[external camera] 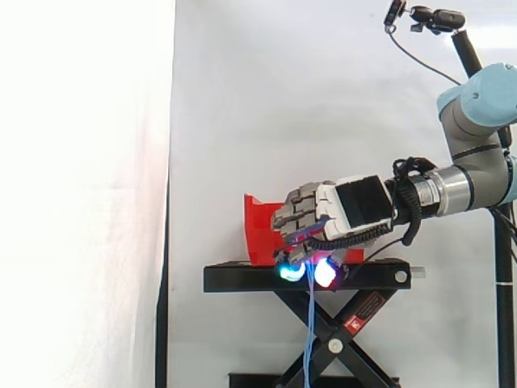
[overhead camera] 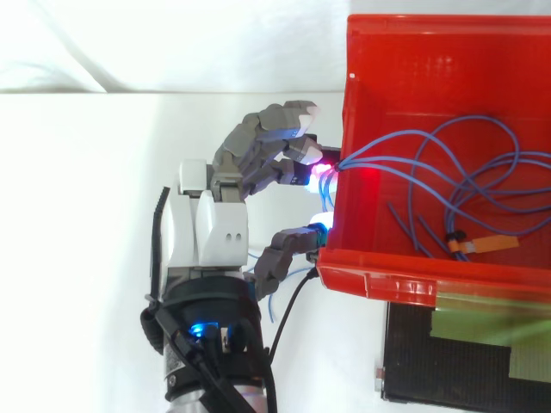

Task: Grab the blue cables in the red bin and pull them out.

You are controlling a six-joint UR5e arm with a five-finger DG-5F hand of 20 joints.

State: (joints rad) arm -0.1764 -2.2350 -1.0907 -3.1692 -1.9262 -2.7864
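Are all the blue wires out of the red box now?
No, loops of the blue cables lie on the floor inside the red bin.

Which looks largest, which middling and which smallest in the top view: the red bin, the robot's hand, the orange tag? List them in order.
1. red bin: largest, even with the view's edge cutting it off.
2. hand: somewhat smaller.
3. orange tag on the blue cables: by far the smallest.
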